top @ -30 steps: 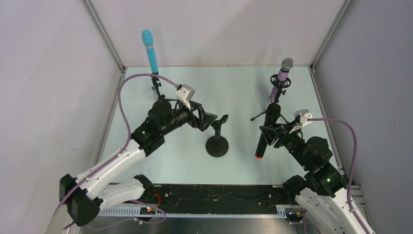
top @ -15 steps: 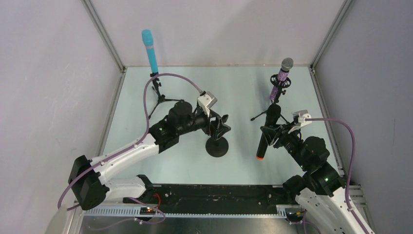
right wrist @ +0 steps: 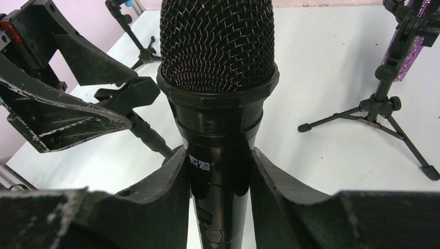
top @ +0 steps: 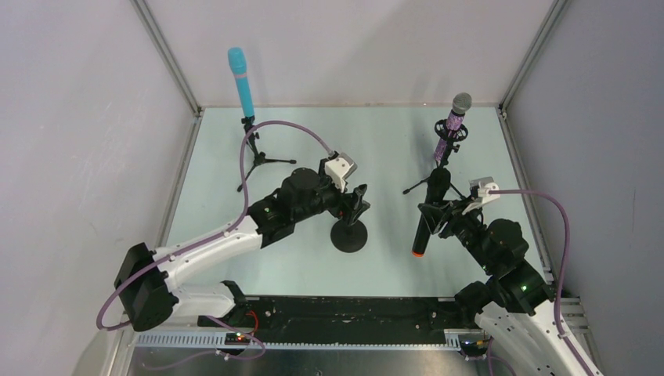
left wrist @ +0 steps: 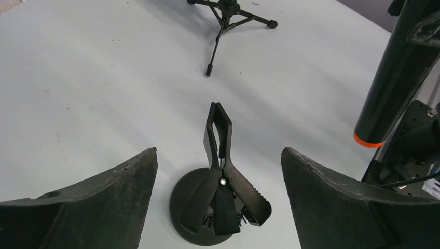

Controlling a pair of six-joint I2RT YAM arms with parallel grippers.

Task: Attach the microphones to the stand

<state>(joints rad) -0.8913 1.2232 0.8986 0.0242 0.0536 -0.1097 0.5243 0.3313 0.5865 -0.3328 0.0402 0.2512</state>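
Observation:
A black microphone with an orange end [top: 425, 221] hangs tilted, orange end down, with my right gripper [top: 448, 213] shut on its body just under the mesh head [right wrist: 217, 46]. My left gripper [top: 356, 202] is open, its fingers [left wrist: 119, 187] standing either side of the black spring clip [left wrist: 220, 176] on the round-base stand [top: 349, 235], not touching it. The light blue microphone [top: 241, 82] stands in a tripod stand [top: 254, 157] at the back left. At the back right, the purple glitter microphone [top: 452, 125] sits in another tripod stand [top: 435, 178].
White enclosure walls with metal corner posts [top: 168, 63] close the pale green table [top: 313, 266] on three sides. A purple cable [top: 266, 129] loops over the left arm and passes near the blue microphone's tripod. The tripod legs [left wrist: 223, 21] lie just beyond the round-base stand.
My left arm has moved a little right from just beside the round-base stand, bringing its open fingers round the clip. The right gripper and black microphone have barely moved.

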